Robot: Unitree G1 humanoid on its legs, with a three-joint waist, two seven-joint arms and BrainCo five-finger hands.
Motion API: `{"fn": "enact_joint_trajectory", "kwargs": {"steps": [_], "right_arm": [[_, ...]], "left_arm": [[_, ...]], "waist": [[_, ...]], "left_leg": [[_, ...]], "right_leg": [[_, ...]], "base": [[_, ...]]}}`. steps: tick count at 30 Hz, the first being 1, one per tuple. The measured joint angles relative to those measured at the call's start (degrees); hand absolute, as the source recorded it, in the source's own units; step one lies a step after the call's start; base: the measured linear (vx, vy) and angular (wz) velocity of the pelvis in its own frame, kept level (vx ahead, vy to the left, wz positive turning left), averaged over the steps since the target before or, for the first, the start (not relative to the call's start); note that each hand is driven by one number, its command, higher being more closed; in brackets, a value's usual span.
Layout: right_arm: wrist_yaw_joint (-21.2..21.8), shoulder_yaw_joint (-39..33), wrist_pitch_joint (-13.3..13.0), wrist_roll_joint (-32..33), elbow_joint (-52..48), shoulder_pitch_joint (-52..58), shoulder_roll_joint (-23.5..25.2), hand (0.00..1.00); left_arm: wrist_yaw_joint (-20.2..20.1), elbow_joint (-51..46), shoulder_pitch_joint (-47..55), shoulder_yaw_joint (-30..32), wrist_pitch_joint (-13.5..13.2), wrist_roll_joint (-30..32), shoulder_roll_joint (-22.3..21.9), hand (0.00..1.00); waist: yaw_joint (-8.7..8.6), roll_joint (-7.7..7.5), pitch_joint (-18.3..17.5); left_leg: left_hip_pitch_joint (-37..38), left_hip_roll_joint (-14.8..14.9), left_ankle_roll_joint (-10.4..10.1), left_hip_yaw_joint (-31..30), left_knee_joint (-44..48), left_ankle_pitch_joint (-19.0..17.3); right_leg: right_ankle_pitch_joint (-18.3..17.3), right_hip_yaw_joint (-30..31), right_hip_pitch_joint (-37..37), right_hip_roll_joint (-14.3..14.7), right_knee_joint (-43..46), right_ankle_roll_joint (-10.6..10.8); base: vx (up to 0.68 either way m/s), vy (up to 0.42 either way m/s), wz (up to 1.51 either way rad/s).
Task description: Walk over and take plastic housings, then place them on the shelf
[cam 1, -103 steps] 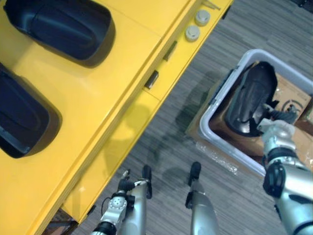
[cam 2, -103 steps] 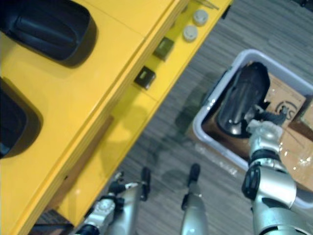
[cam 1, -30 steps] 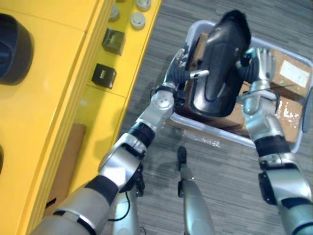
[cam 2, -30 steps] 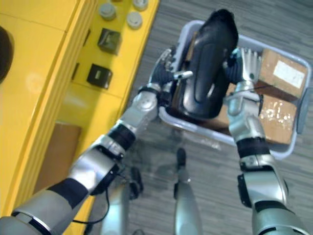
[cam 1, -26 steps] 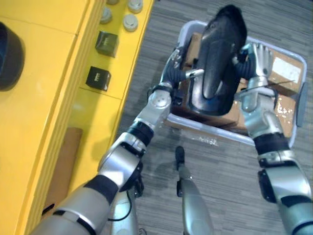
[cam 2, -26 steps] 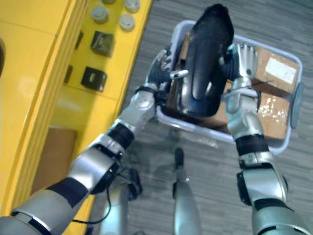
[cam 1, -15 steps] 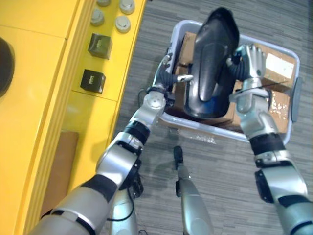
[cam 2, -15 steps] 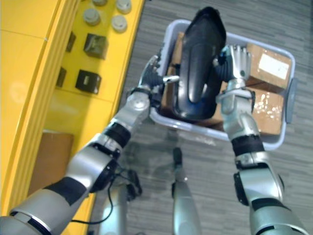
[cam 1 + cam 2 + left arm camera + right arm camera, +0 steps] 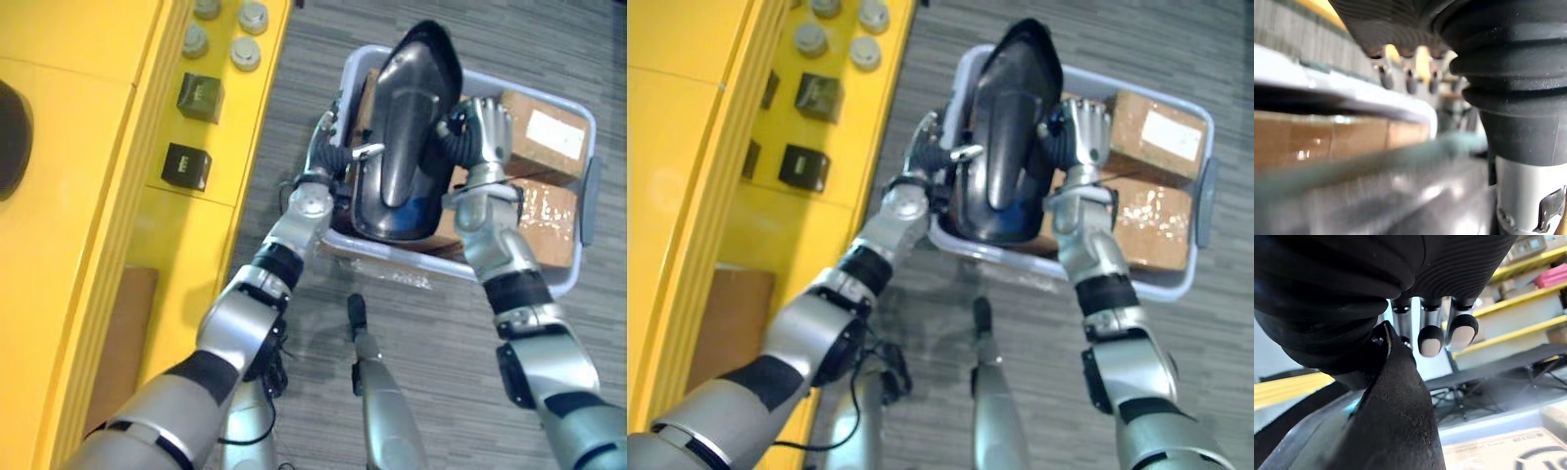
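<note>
Left eye view: boxes (image 9: 554,132) in bin (image 9: 591,191)

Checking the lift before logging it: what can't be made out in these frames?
- How the left hand meets the housing: seen only from above in the eye views, blurred in the left wrist view.
- The right hand palm side: turned away from the eye views; the housing's edge blocks it in the right wrist view.
- Whether the housing's lower end clears the bin: not readable from above.
- Bin contents beneath the housing: covered by it.
</note>
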Motion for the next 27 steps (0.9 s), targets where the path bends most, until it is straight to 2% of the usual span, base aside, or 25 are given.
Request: {"fn": "enact_joint_trajectory", "kwargs": {"steps": [5,6,9,14,27], "right_arm": [[-0.3,0.5,0.1,0.0,-1.2,0.1,0.0,1.00],[-0.2,0.6,0.1,0.0,-1.2,0.1,0.0,1.00],[-0.2,0.6,0.1,0.1,-1.2,0.3,-0.2,1.00],[-0.2,0.1,0.1,0.1,-1.3,1.8,-0.5,1.00],[-1.7,0.4,-0.3,0.1,-7.5,8.6,-0.9,1.00]], "left_arm": [[-3.2,0.9,0.0,-4.7,-0.1,-8.5,0.3,0.00],[-4.5,1.0,0.0,-6.1,-0.1,-9.8,0.5,1.00],[-6.9,1.2,0.0,-8.6,0.0,-11.5,0.5,1.00],[-7.9,1.3,0.0,-11.3,-0.1,-13.2,0.8,1.00],[-7.2,0.1,2.9,-17.9,-0.4,-21.7,1.7,1.00]], "waist": [[-0.07,0.00,0.0],[-0.09,0.00,0.0],[-0.12,0.00,0.0],[-0.18,0.00,0.0],[-0.42,0.00,0.0]], "left_leg": [[0.0,0.0,0.0,0.0,0.0,0.0],[0.0,0.0,0.0,0.0,0.0,0.0],[0.0,-0.1,0.0,0.0,-0.1,0.0],[-0.1,-0.3,0.0,-0.2,-0.1,0.0],[0.0,-0.3,0.0,-0.8,-0.1,0.0]], "right_leg": [[0.0,0.0,0.0,0.0,0.0,0.0],[0.0,0.0,0.0,0.0,0.0,0.0],[0.0,-0.1,0.0,0.0,0.0,0.0],[0.0,-0.2,0.0,0.0,0.0,0.0],[-0.2,-0.6,0.2,0.0,0.7,0.2]], "base": [[-0.06,-0.059,0.00],[-0.06,-0.069,0.00],[-0.06,-0.065,0.00],[-0.05,-0.059,0.01],[-0.01,-0.006,0.01]]}}
